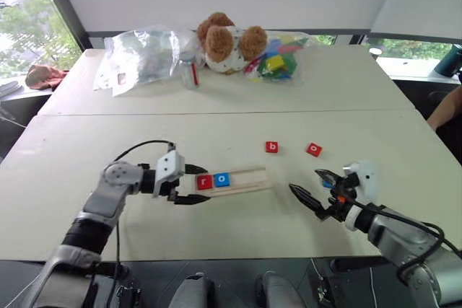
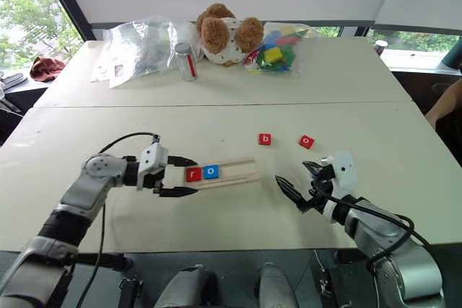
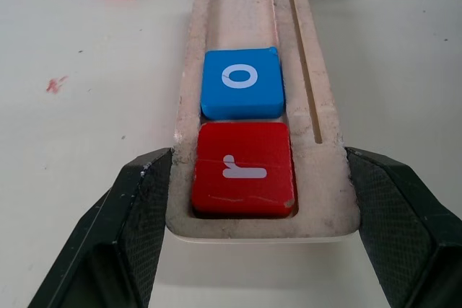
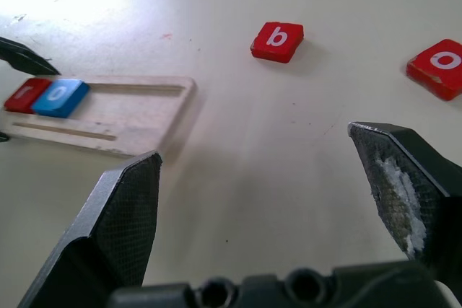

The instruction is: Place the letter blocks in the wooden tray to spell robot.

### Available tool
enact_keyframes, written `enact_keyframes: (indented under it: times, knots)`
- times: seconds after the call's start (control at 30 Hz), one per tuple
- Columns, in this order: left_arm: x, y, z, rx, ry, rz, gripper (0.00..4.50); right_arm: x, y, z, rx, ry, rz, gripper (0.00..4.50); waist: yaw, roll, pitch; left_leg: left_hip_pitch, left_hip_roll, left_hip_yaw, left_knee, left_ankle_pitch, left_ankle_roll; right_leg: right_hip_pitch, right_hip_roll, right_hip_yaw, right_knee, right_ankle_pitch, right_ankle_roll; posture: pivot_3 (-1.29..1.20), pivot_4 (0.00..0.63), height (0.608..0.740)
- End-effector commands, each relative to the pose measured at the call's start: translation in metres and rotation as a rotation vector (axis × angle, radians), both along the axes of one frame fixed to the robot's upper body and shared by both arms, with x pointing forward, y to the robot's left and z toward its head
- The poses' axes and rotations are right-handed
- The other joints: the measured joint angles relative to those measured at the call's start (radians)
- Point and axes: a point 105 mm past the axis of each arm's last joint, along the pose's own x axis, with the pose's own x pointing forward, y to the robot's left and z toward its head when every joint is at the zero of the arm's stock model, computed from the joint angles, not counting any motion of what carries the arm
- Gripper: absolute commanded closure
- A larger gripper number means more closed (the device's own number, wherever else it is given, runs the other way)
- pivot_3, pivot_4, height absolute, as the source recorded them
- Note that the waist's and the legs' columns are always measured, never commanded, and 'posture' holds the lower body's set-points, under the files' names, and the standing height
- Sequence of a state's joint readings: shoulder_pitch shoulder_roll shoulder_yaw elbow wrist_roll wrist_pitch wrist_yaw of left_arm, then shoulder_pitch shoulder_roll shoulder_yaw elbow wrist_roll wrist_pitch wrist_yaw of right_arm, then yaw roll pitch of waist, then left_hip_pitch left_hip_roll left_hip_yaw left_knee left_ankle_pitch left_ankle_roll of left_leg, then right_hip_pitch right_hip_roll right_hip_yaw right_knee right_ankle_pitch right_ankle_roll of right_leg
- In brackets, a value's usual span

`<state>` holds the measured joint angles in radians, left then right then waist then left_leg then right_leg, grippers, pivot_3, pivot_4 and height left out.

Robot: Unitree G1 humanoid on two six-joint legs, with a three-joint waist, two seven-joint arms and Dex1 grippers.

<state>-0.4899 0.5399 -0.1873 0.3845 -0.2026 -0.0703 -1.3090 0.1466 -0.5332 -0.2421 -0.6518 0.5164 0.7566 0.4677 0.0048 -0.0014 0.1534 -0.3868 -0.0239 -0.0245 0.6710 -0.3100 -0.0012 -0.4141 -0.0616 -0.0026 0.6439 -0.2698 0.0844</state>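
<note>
The wooden tray lies on the desk in front of me, its length running from 9 to 3 o'clock. Two letter blocks sit in it, touching each other: a red r tile in the endmost place at the 9 o'clock end, and a blue o tile just beside it toward 3 o'clock. The remaining length of the tray is bare wood.

My left hand reaches in from 9 o'clock and is closed around that end of the tray, one finger against each long side, with the r tile between them. The pads look to be touching the rim, though I cannot be sure how firmly.

From the tray, a red b tile lies flat on the desk at about 1 o'clock, near it, and a red o tile lies farther out at about 2 o'clock, apart from the b.

My right hand hovers at 3 o'clock of the tray, a little apart from its free end, fingers spread wide and holding nothing.

Far off at 12 o'clock sit a teddy bear, a bag of coloured blocks, a clear plastic bag and a small jar.
</note>
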Motion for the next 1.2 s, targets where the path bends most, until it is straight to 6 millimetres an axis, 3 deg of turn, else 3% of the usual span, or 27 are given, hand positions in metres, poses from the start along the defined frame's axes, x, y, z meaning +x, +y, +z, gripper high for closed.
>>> enact_keyframes:
  times: [0.03,0.17,0.27,0.43,0.53,0.67,0.83,0.9,1.07,1.2]
  knots:
    - [0.008,-0.005,-0.002,0.012,-0.012,-0.034,1.42,-0.002,-0.008,0.014,-0.038,-0.060,-0.025,0.00,-0.001,0.000,0.000,0.000,0.000,0.000,0.002,0.000,0.000,0.000,0.000,0.000,0.002,0.000,0.000,0.00,0.150,0.740]
    - [0.014,-0.012,-0.005,0.015,-0.008,-0.063,1.42,0.000,-0.009,0.015,-0.050,-0.069,-0.030,0.00,-0.001,0.000,0.000,0.000,0.001,0.000,0.010,-0.001,0.001,0.002,0.002,0.000,0.005,-0.001,0.001,0.00,0.150,0.740]
    - [0.015,-0.015,-0.006,0.007,0.001,-0.081,0.03,0.002,-0.009,0.015,-0.068,-0.073,-0.039,0.00,0.001,0.000,0.000,0.000,0.001,0.000,0.012,-0.001,0.001,0.004,0.002,0.000,0.005,-0.001,0.001,0.00,0.150,0.740]
    - [0.019,-0.013,-0.005,-0.005,-0.020,-0.058,0.03,0.013,-0.010,0.014,-0.126,-0.078,-0.065,0.00,0.002,0.000,0.000,0.000,0.001,-0.001,0.012,-0.001,0.002,0.003,0.002,0.000,0.005,-0.001,0.001,0.00,0.150,0.740]
    - [0.021,-0.002,0.004,-0.024,-0.050,-0.019,0.03,0.020,-0.003,0.022,-0.117,-0.102,-0.048,0.00,0.001,0.000,0.000,0.000,0.001,-0.001,0.012,-0.001,0.002,0.003,0.002,0.000,0.005,-0.001,0.001,0.00,0.150,0.740]
    - [0.014,0.031,0.045,-0.097,-0.063,0.074,0.03,0.050,0.027,0.035,-0.061,-0.121,-0.045,0.00,-0.030,-0.002,0.001,0.000,0.002,-0.001,0.012,-0.001,0.002,0.002,0.000,0.001,0.006,-0.001,0.001,0.00,0.150,0.740]
    - [-0.010,0.062,0.065,-0.118,0.045,0.177,0.03,0.085,0.056,0.027,-0.058,-0.054,-0.128,0.00,-0.024,-0.001,0.001,0.000,0.004,-0.003,0.009,-0.001,0.001,-0.001,0.001,0.001,0.008,-0.001,0.000,0.00,0.150,0.740]
    - [-0.014,0.071,0.074,-0.147,0.045,0.248,0.03,0.094,0.060,0.022,-0.073,-0.022,-0.165,0.00,-0.014,0.000,0.001,-0.004,0.004,-0.003,0.009,-0.001,0.001,-0.004,0.000,0.001,0.008,-0.001,0.000,0.00,0.150,0.740]
    - [0.000,0.091,0.121,-0.396,-0.095,0.526,0.03,0.109,0.062,0.013,-0.112,0.016,-0.241,0.00,-0.004,-0.001,0.001,-0.008,0.000,-0.003,0.013,0.000,0.000,-0.005,-0.004,0.002,0.006,0.000,0.000,0.00,0.150,0.740]
    - [-0.006,0.086,0.127,-0.446,-0.148,0.603,0.03,0.113,0.065,0.007,-0.117,0.039,-0.269,0.00,-0.011,-0.001,0.001,-0.007,-0.001,-0.003,0.011,0.000,0.000,-0.005,-0.003,0.002,0.006,0.000,0.000,0.00,0.150,0.740]
